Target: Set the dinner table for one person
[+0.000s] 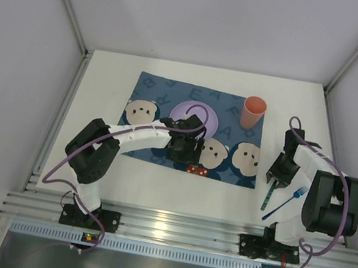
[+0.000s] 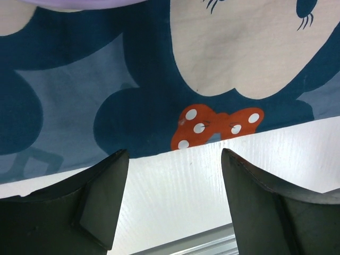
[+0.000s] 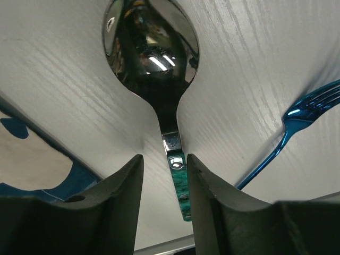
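Held the right tool (image 3: 165, 159) narrow about the green handle of the spoon (image 3: 151, 48), firm grip not discernible; hung the left tool (image 2: 174, 154) wide and empty over the placemat (image 2: 79, 95) edge. Saw the white surface (image 3: 64, 90) spread beneath everything. Judged cutlery placement in hand; needed next a sure pinch, then a carry beside the plate (image 1: 196, 116).

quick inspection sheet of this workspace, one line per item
surface: white table with a blue placemat lying flat on it
job's things: purple plate and orange cup on the placemat; spoon and blue fork on the table to its right
clutter: nothing seen
grippers: left gripper open over the placemat's near edge; right gripper with fingers either side of the spoon handle, grip unclear
cables: purple cable looped along each arm
surroundings: white walls, metal rail at the near edge
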